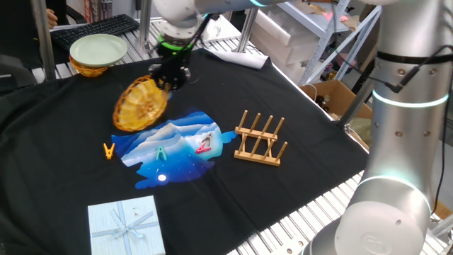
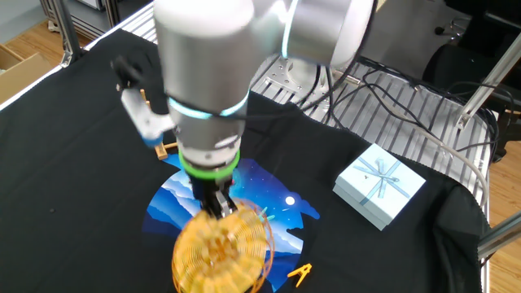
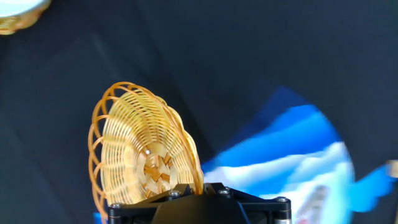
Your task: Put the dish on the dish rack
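Wicker dish [image 1: 141,104] is hanging tilted on edge above the counter [image 1: 64,156], the end effector [image 1: 170,79] pinching its rim, presumably for slotting between the dish rack [image 1: 259,139] pegs, well apart.

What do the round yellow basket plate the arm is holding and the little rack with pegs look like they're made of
The round golden woven basket-plate looks like wicker or rattan: thin strands in an open lattice with a looped rim, slightly glossy, possibly varnished. The small pale rack with upright pegs looks like unpainted light wood, matt, with round dowels on a slatted base. Neither can be confirmed beyond appearance.
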Robot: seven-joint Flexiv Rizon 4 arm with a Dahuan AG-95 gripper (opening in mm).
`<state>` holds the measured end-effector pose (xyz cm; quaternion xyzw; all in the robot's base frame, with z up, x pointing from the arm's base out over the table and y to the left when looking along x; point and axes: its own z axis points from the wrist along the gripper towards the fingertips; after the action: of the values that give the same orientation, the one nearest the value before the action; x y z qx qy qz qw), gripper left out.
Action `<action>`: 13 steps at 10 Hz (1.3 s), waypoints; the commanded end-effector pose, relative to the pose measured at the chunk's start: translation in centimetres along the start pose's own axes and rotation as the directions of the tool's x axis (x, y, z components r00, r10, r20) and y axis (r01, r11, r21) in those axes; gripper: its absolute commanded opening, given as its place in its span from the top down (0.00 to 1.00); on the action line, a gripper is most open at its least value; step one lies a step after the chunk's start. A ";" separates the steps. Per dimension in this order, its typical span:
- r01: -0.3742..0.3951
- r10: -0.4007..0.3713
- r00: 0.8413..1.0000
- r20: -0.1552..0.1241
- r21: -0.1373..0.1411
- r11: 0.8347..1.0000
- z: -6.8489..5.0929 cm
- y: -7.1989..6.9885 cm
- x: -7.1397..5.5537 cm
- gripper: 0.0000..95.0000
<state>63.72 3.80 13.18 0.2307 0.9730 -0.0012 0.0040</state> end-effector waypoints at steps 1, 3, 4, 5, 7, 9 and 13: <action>-0.014 0.015 1.000 -0.017 0.057 0.998 -1.0 -1.9 -0.1 1.00; -0.068 0.070 0.997 -0.009 0.126 0.990 -1.3 -2.2 0.0 1.00; -0.075 0.077 0.997 -0.014 0.140 0.987 -1.3 -2.2 0.0 1.00; -0.098 0.101 0.995 -0.015 0.155 0.983 -1.3 -2.2 0.0 1.00; -0.150 0.158 0.987 -0.034 0.174 0.973 -1.3 -2.2 0.0 1.00; -0.147 0.165 0.983 -0.087 0.177 0.973 -1.3 -2.2 0.0 1.00; -0.149 0.175 0.977 -0.124 0.189 0.970 -1.3 -2.2 -0.1 1.00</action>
<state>62.95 1.85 14.52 0.3065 0.9449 -0.0727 -0.0889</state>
